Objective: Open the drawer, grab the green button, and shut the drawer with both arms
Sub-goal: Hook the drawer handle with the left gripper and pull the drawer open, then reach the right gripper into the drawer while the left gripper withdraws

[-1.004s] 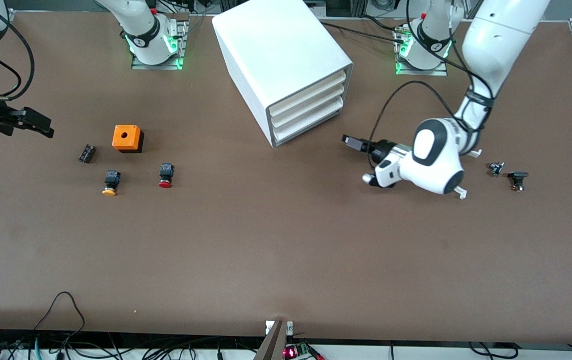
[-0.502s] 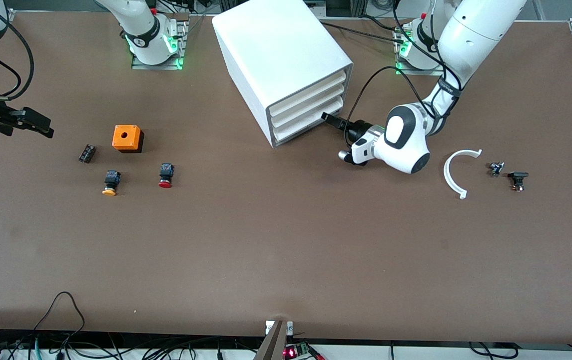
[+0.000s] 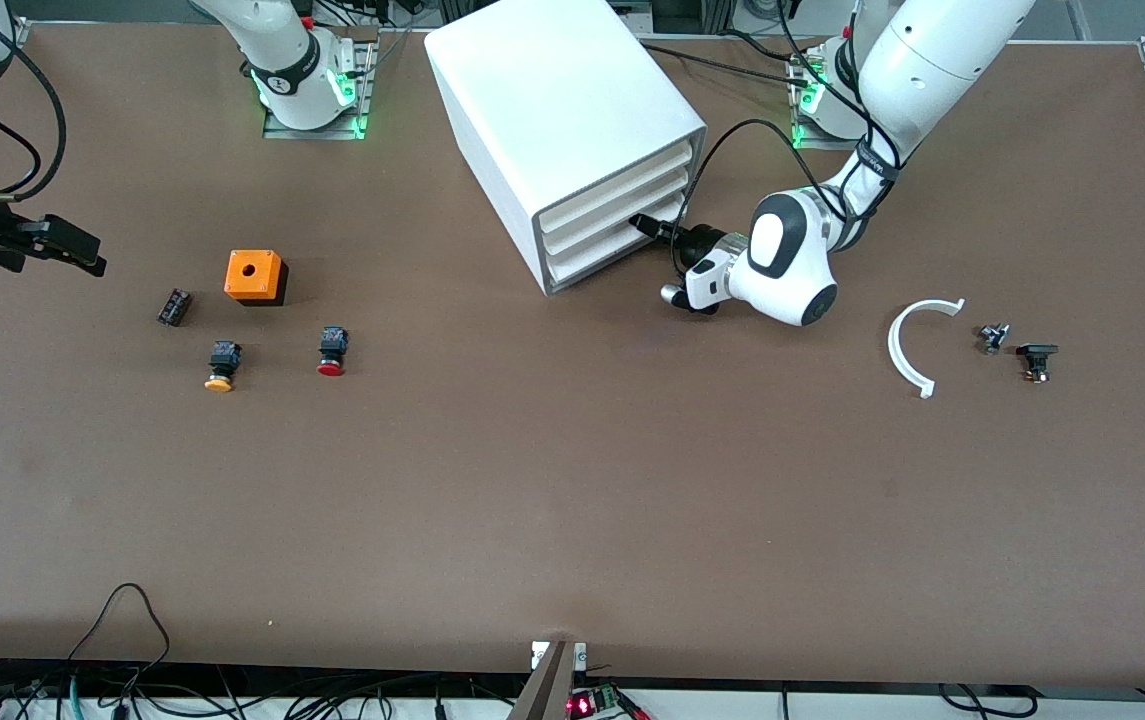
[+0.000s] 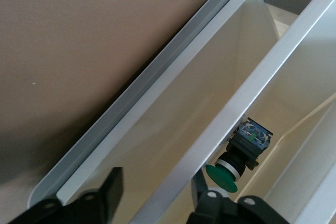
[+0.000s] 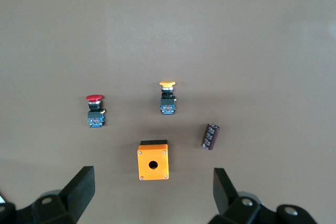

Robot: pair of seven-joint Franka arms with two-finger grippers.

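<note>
The white cabinet (image 3: 562, 110) stands at the table's middle, toward the arms' bases, and its stacked drawers look closed. My left gripper (image 3: 640, 222) is at the front of the lowest drawer (image 3: 612, 255). In the left wrist view that gripper (image 4: 157, 184) is open, with its fingers on either side of the drawer's white front rim (image 4: 210, 129). The green-capped button (image 4: 239, 156) lies inside, just past that rim. It is hidden in the front view. My right gripper (image 3: 72, 250) waits, open, over the right arm's end of the table and also shows in the right wrist view (image 5: 152, 179).
An orange box (image 3: 255, 276), a red-capped button (image 3: 332, 352), an orange-capped button (image 3: 221, 365) and a black cylinder (image 3: 174, 306) lie toward the right arm's end. A white curved piece (image 3: 907, 345) and two small dark parts (image 3: 994, 337) (image 3: 1036, 358) lie toward the left arm's end.
My left gripper has moved from over the table beside the white curved piece to the cabinet's drawer fronts. The curved piece is now uncovered. The right arm has not moved.
</note>
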